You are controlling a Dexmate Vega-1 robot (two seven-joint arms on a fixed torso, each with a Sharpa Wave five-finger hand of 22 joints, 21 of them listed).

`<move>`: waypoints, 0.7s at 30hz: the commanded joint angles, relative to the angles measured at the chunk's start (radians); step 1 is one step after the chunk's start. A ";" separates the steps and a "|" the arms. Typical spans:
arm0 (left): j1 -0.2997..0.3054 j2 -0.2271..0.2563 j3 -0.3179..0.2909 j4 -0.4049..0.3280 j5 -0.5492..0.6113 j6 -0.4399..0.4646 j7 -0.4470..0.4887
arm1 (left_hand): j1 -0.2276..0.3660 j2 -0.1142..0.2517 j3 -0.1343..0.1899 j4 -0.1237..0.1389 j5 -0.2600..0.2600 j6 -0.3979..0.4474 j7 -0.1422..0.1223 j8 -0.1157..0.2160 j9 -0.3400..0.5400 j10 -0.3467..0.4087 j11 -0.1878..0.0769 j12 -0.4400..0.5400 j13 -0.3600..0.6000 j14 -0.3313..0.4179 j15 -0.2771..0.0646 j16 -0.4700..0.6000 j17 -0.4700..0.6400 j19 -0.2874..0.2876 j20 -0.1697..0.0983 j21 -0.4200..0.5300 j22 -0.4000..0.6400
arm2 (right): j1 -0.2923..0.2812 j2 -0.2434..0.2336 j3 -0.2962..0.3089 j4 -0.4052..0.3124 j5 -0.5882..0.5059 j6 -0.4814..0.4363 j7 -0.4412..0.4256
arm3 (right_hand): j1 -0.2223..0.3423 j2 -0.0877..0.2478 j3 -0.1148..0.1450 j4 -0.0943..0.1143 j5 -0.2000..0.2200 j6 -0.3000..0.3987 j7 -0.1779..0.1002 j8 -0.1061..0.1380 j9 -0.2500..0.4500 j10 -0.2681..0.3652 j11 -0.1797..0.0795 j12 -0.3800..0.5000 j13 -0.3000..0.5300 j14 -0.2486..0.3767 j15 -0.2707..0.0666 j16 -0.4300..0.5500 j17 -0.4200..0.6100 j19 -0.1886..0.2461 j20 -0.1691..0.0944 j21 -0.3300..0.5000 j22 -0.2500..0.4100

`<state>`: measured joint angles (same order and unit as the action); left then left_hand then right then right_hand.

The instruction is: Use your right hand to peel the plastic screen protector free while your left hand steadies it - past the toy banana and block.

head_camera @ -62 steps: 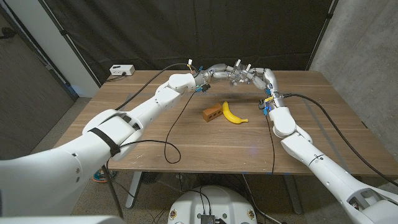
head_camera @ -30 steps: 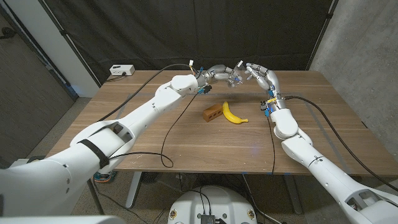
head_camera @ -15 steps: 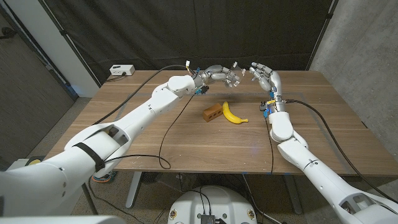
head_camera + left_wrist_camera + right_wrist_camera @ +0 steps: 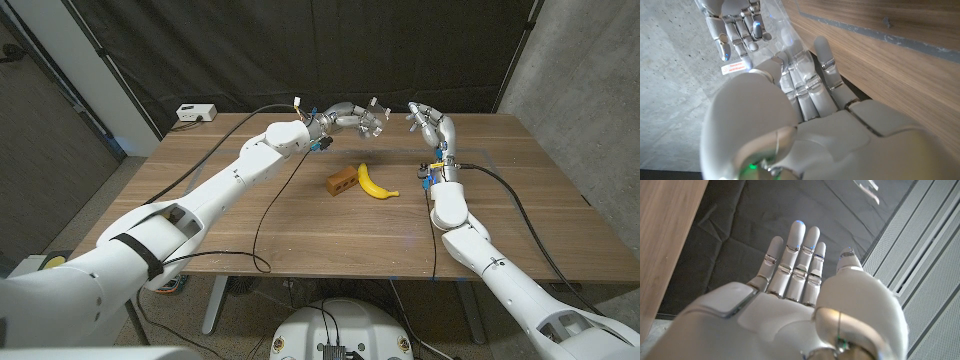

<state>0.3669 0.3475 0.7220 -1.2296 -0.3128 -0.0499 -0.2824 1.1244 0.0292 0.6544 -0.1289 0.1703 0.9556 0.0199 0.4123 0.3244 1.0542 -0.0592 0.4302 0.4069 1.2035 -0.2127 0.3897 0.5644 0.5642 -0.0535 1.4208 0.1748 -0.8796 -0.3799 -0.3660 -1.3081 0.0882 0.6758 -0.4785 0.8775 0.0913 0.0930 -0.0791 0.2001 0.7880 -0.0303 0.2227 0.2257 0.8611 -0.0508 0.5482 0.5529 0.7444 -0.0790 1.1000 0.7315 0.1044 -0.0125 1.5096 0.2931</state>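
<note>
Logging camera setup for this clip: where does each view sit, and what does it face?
Head view: fixed on the head, looking down the table at the banana and block, both arms reaching in.
Left wrist view: behind the left hand, which holds the screen protector.
Right wrist view: behind the right hand, facing dark curtain.
Shared: head and left wrist views both show the right hand.

The plastic screen protector (image 4: pixel 790 40) is clear and hard to trace; in the head view it is small but can be made out. Whether the left hand (image 4: pixel 358 117) grips it is perhaps unclear. The right hand (image 4: pixel 795 305) is cut off below.
</note>
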 commanded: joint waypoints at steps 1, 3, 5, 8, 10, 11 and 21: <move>0.031 0.016 -0.017 -0.103 -0.028 0.173 0.096 | 0.000 0.002 0.010 -0.002 0.010 0.071 0.058 0.008 0.005 0.088 -0.069 0.017 0.023 0.006 -0.005 0.003 0.005 -0.003 -0.100 0.007 0.004 | 0.024 0.007 0.005 0.090 -0.053 0.154 0.016 | 0.003 -0.020 -0.006 -0.009 0.003 -0.009 -0.003 -0.004 0.004 -0.015 0.000 0.008 0.008 -0.016 -0.139 -0.004 0.005 -0.015 0.002 0.005 -0.003; 0.035 0.016 -0.018 -0.117 -0.034 0.200 0.112 | -0.001 0.001 0.011 -0.002 0.011 0.073 0.062 0.007 0.004 0.089 -0.069 0.018 0.024 0.010 -0.003 0.004 0.006 0.000 -0.098 0.009 0.004 | 0.007 -0.004 0.016 0.046 -0.127 0.111 -0.023 | 0.001 -0.028 -0.010 -0.012 0.003 -0.012 -0.003 -0.006 0.004 -0.021 -0.004 0.010 0.011 -0.024 -0.140 -0.006 0.005 -0.018 0.002 0.005 -0.006; 0.033 0.017 -0.014 -0.121 -0.032 0.207 0.116 | -0.002 0.001 0.012 -0.002 0.011 0.073 0.065 0.005 0.003 0.090 -0.068 0.018 0.025 0.011 -0.003 0.004 0.006 0.002 -0.098 0.010 0.004 | -0.005 -0.011 0.022 0.014 -0.173 0.073 -0.051 | 0.006 -0.032 -0.010 -0.016 0.005 -0.012 -0.006 -0.006 0.004 -0.021 -0.007 0.013 0.013 -0.026 -0.140 -0.006 0.007 -0.019 0.000 0.005 -0.008; 0.028 0.020 -0.007 -0.126 -0.027 0.209 0.117 | -0.001 -0.001 0.014 -0.003 0.012 0.074 0.068 0.002 0.000 0.094 -0.066 0.020 0.026 0.018 0.000 0.006 0.007 0.004 -0.095 0.012 0.004 | -0.017 -0.024 0.025 -0.027 -0.226 0.019 -0.080 | 0.034 -0.033 -0.002 -0.036 0.013 -0.002 -0.014 -0.003 0.005 -0.012 -0.017 0.026 0.019 -0.027 -0.143 -0.009 0.006 -0.017 0.000 0.010 -0.014; 0.026 0.021 -0.002 -0.129 -0.023 0.207 0.117 | -0.003 -0.002 0.015 -0.003 0.011 0.075 0.071 -0.001 -0.002 0.100 -0.066 0.021 0.025 0.019 0.000 0.005 0.008 0.006 -0.097 0.014 0.004 | -0.023 -0.034 0.023 -0.048 -0.259 -0.009 -0.098 | 0.055 -0.032 0.005 -0.049 0.018 0.014 -0.022 0.003 0.006 -0.002 -0.022 0.034 0.019 -0.018 -0.144 -0.005 0.010 -0.006 -0.005 0.016 -0.018; 0.025 0.021 -0.001 -0.131 -0.024 0.208 0.115 | -0.003 -0.002 0.015 -0.003 0.011 0.076 0.071 -0.002 -0.002 0.099 -0.066 0.021 0.025 0.021 0.001 0.006 0.008 0.007 -0.096 0.014 0.004 | -0.026 -0.035 0.023 -0.060 -0.273 -0.026 -0.111 | 0.067 -0.033 0.008 -0.056 0.021 0.033 -0.023 0.010 0.006 0.007 -0.028 0.041 0.022 -0.014 -0.145 -0.003 0.012 -0.002 -0.008 0.019 -0.020; 0.011 0.021 0.015 -0.133 -0.019 0.201 0.095 | -0.005 -0.002 0.019 -0.003 0.011 0.077 0.070 -0.008 -0.002 0.101 -0.067 0.021 0.027 0.022 0.001 0.006 0.012 0.006 -0.098 0.018 0.004 | -0.061 -0.058 0.007 -0.179 -0.416 -0.236 -0.243 | 0.125 -0.059 0.010 -0.078 0.040 0.112 -0.031 0.030 0.004 0.078 -0.045 0.097 0.040 0.042 -0.146 0.018 0.031 0.052 -0.023 0.039 -0.039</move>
<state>0.3898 0.3657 0.7220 -1.3465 -0.3362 0.1375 -0.1833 1.1190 0.0236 0.6655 -0.1325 0.1782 0.9561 0.0197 0.4063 0.3192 1.0616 -0.0517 0.4302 0.4093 1.2154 -0.2124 0.3897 0.5727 0.5643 -0.0534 1.4287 0.1747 -0.9104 -0.4133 -0.3482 -1.3855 -0.1859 0.6164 -0.6046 0.9861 0.0357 0.1049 -0.1478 0.2327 0.8851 -0.0605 0.2442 0.2275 0.9253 -0.0952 0.6351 0.5886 0.7740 -0.0818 1.1125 0.7576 0.1402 -0.0371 1.5423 0.2552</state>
